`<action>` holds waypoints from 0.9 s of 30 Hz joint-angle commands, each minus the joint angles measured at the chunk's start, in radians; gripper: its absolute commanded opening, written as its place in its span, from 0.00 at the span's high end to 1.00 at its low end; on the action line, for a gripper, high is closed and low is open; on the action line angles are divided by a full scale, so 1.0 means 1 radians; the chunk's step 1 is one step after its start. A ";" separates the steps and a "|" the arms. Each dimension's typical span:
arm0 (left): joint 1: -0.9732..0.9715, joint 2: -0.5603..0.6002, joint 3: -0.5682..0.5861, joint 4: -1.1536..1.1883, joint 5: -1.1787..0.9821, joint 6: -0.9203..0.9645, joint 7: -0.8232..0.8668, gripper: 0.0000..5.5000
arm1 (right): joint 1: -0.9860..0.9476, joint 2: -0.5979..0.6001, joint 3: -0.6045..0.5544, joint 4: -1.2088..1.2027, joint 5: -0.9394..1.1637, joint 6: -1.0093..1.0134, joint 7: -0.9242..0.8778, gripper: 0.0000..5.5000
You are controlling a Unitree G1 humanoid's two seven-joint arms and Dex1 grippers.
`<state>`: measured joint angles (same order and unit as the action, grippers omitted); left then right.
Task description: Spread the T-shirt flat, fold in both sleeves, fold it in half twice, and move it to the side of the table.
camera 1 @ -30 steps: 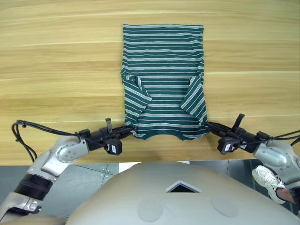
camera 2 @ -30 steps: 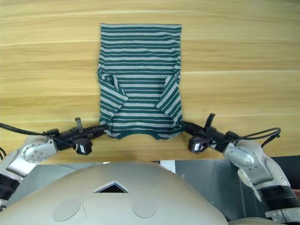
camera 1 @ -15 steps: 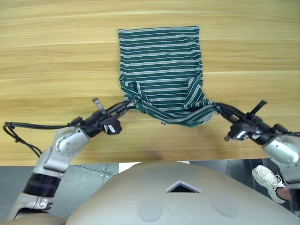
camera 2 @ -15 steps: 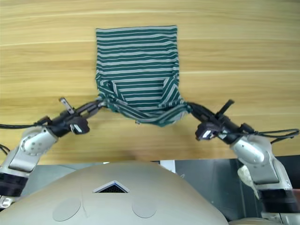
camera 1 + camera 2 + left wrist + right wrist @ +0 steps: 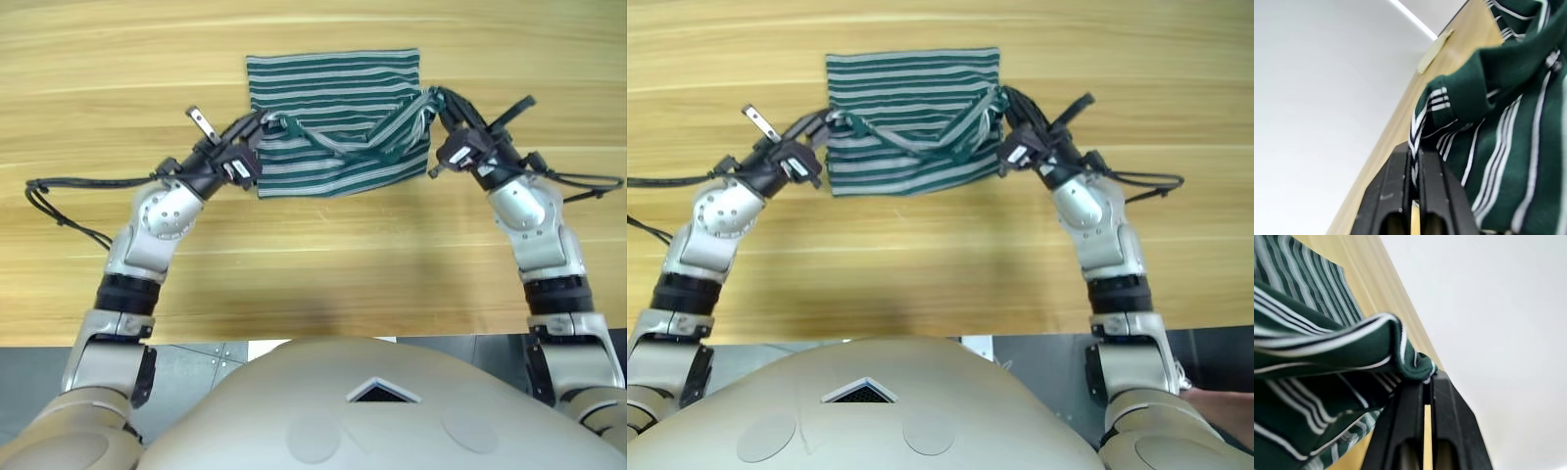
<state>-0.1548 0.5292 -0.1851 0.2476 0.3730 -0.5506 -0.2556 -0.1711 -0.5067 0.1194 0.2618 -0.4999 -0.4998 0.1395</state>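
The green T-shirt with white stripes (image 5: 333,78) lies at the far middle of the wooden table (image 5: 294,255), with its near half lifted and carried over its far half. My left gripper (image 5: 263,117) is shut on the shirt's left corner, and my right gripper (image 5: 438,98) is shut on the right corner. Both hold the edge a little above the cloth, which sags between them. In the left wrist view the black fingers (image 5: 1422,186) pinch a striped fold (image 5: 1449,107). In the right wrist view the fingers (image 5: 1415,421) clamp a rolled hem (image 5: 1371,342).
Bare wooden tabletop spreads to the left (image 5: 88,108), to the right (image 5: 549,88) and in front of the shirt. The table's near edge (image 5: 294,338) runs just ahead of my body, with grey floor below it.
Both grippers have lifted the shirt's near edge off the table and carried it away from me, over the far half. The shirt now looks about half as long.
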 commanded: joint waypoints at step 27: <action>-0.626 -0.183 -0.098 1.043 0.108 -0.029 0.283 0.77 | -0.635 0.200 0.211 0.946 -0.095 0.018 -0.342 0.69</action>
<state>-0.7397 0.3426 -0.2903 1.2760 0.4849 -0.6028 0.0104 -0.7654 -0.3203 0.3233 1.1810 -0.5908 -0.5001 -0.1844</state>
